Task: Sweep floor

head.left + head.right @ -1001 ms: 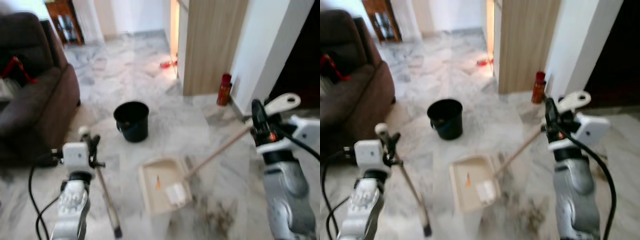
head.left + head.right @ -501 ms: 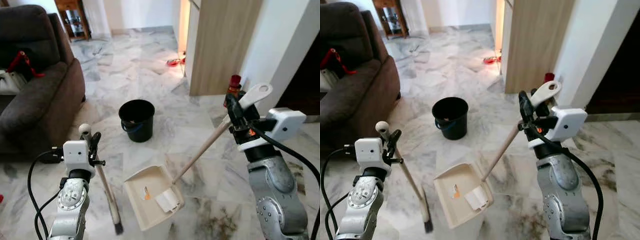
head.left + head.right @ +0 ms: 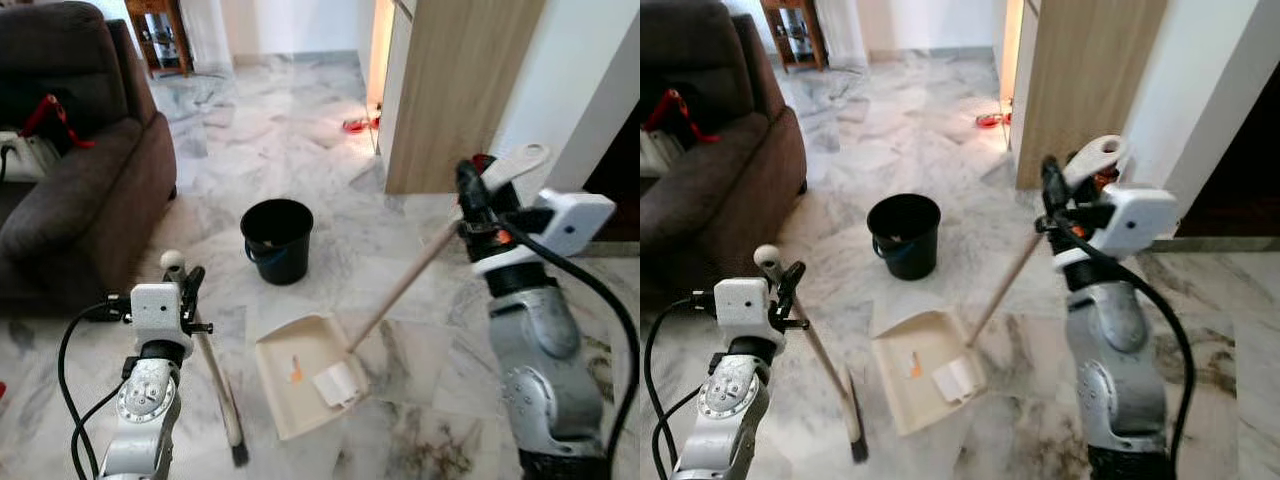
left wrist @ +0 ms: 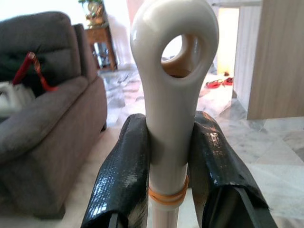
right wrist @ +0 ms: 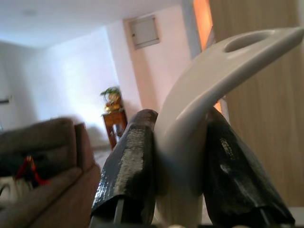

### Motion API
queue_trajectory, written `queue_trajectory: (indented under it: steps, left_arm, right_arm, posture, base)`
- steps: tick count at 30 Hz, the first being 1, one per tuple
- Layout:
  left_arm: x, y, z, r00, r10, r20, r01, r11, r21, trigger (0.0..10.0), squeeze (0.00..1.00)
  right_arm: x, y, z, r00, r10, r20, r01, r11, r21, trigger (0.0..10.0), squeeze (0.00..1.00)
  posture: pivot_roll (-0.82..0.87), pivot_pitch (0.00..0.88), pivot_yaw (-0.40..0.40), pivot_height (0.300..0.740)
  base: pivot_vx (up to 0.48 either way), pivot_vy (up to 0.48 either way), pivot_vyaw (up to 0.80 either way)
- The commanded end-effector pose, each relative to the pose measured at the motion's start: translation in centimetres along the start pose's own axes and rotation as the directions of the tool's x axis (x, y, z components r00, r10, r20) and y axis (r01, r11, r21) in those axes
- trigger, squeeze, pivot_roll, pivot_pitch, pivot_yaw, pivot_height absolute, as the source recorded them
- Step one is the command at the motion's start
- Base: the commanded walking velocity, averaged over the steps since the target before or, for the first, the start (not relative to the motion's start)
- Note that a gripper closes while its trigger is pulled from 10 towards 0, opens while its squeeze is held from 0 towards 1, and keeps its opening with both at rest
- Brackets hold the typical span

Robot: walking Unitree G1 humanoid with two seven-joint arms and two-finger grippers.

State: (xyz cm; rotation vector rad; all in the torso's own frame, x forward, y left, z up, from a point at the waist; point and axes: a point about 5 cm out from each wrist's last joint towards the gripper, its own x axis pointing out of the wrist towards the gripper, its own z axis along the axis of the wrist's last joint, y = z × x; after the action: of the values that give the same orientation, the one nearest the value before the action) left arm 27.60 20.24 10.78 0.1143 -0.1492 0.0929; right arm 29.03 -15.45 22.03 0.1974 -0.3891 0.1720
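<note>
So the right hand (image 3: 1053, 200) is clamped on the cream top end of the dustpan handle (image 3: 1010, 280), fingers (image 5: 128, 166) squeezing either side just under the hanging loop, and the left hand (image 3: 788, 285) is gripping the broom (image 3: 825, 370) the same way right below its eyelet. The dustpan (image 3: 915, 375) is held up off the marble floor (image 3: 890, 130) between the two arms with a couple of scraps of litter already in it, and the broom's bristle end rests on the floor just to its left. My worry: both grips are way up at the tips of long sticks, so any small wrist twist swings the far end a lot. If the right hand tilts or lifts carelessly the pan could tip and dump the litter straight back out. Same deal on the broom, a hard stroke could shove the pan away instead of feeding it, or the stick might slip in the fingers. The black bucket (image 3: 904, 232) stands near, just beyond the pan, so a wide swing could knock it, and there's a sofa (image 3: 710, 190) off to the left too.
</note>
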Motion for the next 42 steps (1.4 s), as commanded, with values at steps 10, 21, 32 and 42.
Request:
queue_trajectory:
  steps: [10,21,32,42]
  left_arm:
    - [0.3,-0.1,1.0,0.998,0.017,0.054,-0.018,1.0,0.01,10.0,0.0]
    - [-0.5,1.1,0.7,0.998,0.049,0.041,-0.05,0.998,0.029,10.0,0.0]
    - [-1.0,1.8,0.6,0.996,0.078,0.034,-0.079,0.996,0.037,10.0,0.0]
    - [-1.1,1.6,0.6,0.997,0.075,0.032,-0.076,0.997,0.033,10.0,0.0]
  right_arm:
    - [1.0,1.6,0.5,0.998,0.024,0.056,-0.026,0.999,0.029,10.0,0.0]
    - [1.2,2.3,-0.1,0.998,0.035,0.044,-0.038,0.996,0.081,10.0,0.0]
    - [1.4,2.4,-0.2,0.998,0.043,0.04,-0.047,0.994,0.1,10.0,0.0]
    - [1.4,2.6,-0.2,0.997,0.056,0.043,-0.061,0.992,0.107,10.0,0.0]
  posture:
    - [0.0,0.0,0.032,0.74]
    - [0.01,0.0,0.029,0.74]
    - [0.02,0.0,0.025,0.74]
    - [0.02,0.0,0.022,0.74]
  base:
    - [0.3,0.0,0.05]
    - [0.313,0.0,0.26]
    - [0.35,0.0,0.0]
    - [0.373,0.0,0.0]
